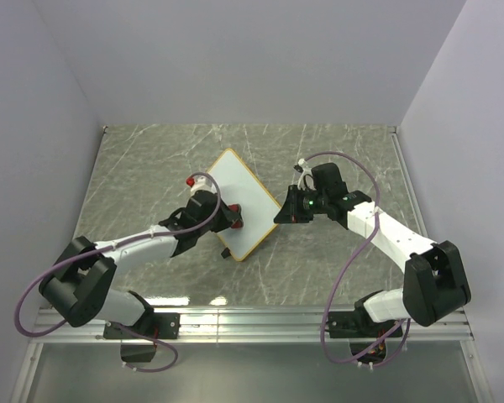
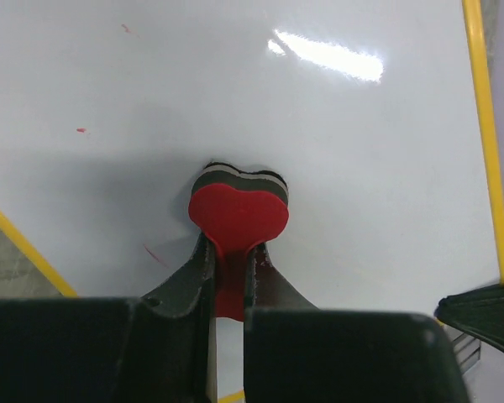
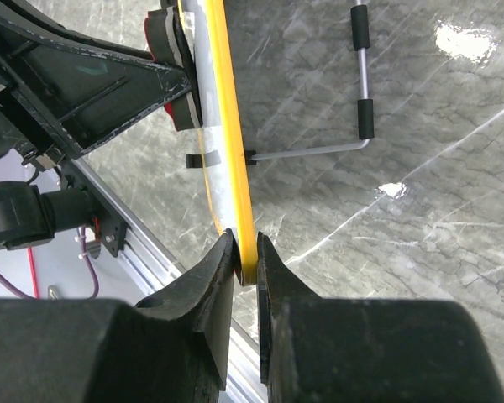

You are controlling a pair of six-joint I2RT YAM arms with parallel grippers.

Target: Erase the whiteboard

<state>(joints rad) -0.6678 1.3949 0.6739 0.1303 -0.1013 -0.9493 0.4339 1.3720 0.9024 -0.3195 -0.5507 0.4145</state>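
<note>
The whiteboard [image 1: 239, 191], white with a yellow frame, sits angled at the table's middle. My left gripper [image 1: 232, 220] is shut on a red heart-shaped eraser [image 2: 238, 214] with a black felt layer, pressed on the white surface [image 2: 336, 143]. Faint red specks [image 2: 81, 130] and a thin red stroke [image 2: 155, 254] remain on the surface. My right gripper [image 1: 284, 213] is shut on the board's yellow edge [image 3: 235, 151] at its right corner, holding it tilted up. In the right wrist view the eraser [image 3: 181, 113] shows against the board's white face, with the board's wire stand [image 3: 361, 92].
A grey marbled table [image 1: 151, 176] lies under everything, with white walls around. An aluminium rail [image 1: 260, 323] runs along the near edge. A small red-capped object [image 1: 193, 180] lies by the board's left edge.
</note>
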